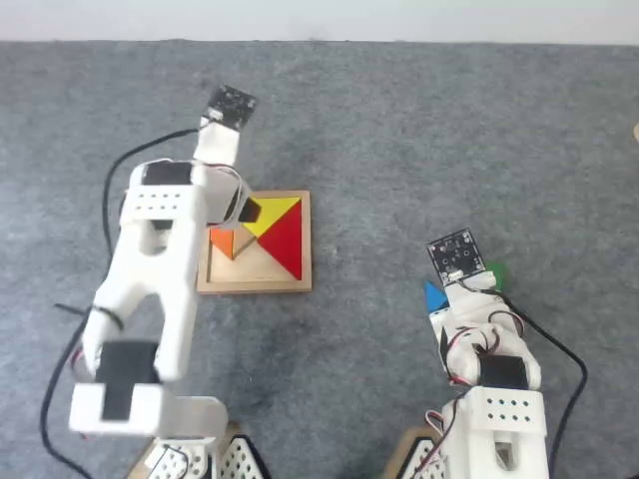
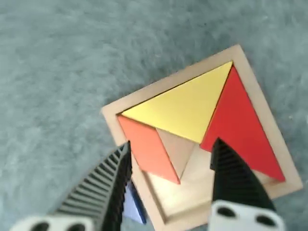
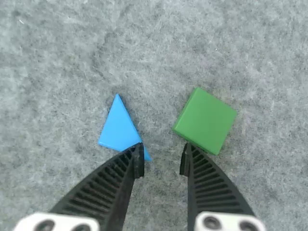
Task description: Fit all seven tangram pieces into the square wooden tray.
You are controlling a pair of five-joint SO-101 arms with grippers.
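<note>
The square wooden tray (image 1: pixel 255 286) holds a yellow triangle (image 1: pixel 268 215), a red triangle (image 1: pixel 285 244) and an orange piece (image 1: pixel 222 239). My left gripper (image 2: pixel 172 147) hangs open above the tray (image 2: pixel 168 82), over the orange piece (image 2: pixel 147 147) and bare wood, with the yellow triangle (image 2: pixel 185 108) and red triangle (image 2: pixel 238 125) beyond. A bluish-purple piece (image 2: pixel 134 207) lies just outside the rim, partly hidden by a finger. My right gripper (image 3: pixel 162 150) is open low over the carpet, between a blue triangle (image 3: pixel 118 127) and a green square (image 3: pixel 205 120); one fingertip overlaps the triangle's corner.
Grey carpet covers the whole table. The left arm's white body (image 1: pixel 150 289) hides the tray's left edge. The blue triangle (image 1: pixel 434 296) and green square (image 1: pixel 492 269) lie far right of the tray, with open carpet between.
</note>
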